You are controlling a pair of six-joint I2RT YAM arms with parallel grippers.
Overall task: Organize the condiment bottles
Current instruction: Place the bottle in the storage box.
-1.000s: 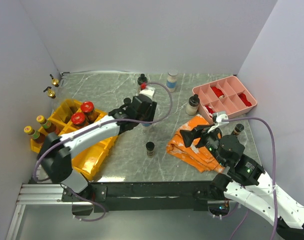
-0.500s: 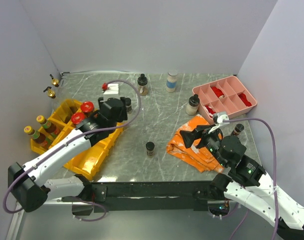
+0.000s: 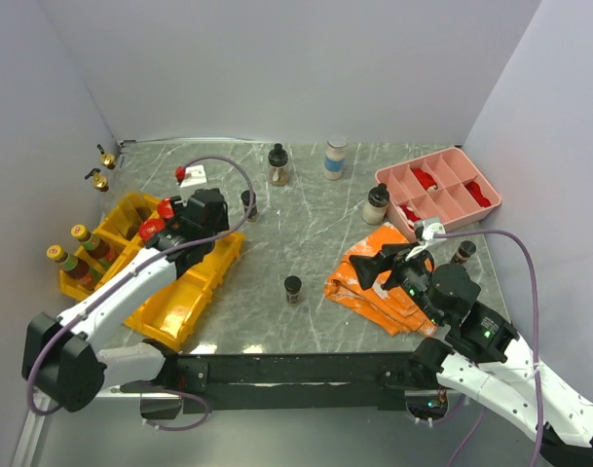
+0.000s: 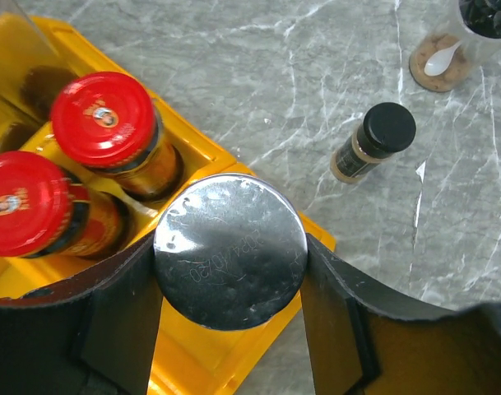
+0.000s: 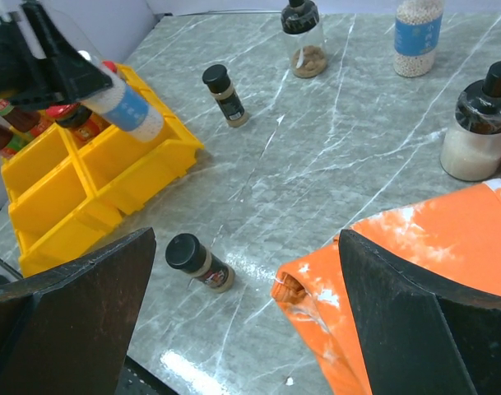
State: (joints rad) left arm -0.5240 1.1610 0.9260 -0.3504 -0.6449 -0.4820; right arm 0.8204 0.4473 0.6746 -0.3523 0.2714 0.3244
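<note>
Sorting seems the aim: the left gripper [image 4: 230, 306] pinches a silver-lidded bottle [image 4: 230, 251] above the yellow bin [image 4: 209, 152], beside two red-capped jars [image 4: 102, 113], likely to group them. The right gripper [image 5: 250, 280] hangs spread.

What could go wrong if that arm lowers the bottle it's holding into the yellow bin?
1. The bottle in the left gripper hangs right beside two red-capped jars; going down, it could bump them.
2. It sits near the outer wall of the bin, so it might catch the rim and slip.
3. It is held tilted, so it may land on edge and topple.
</note>
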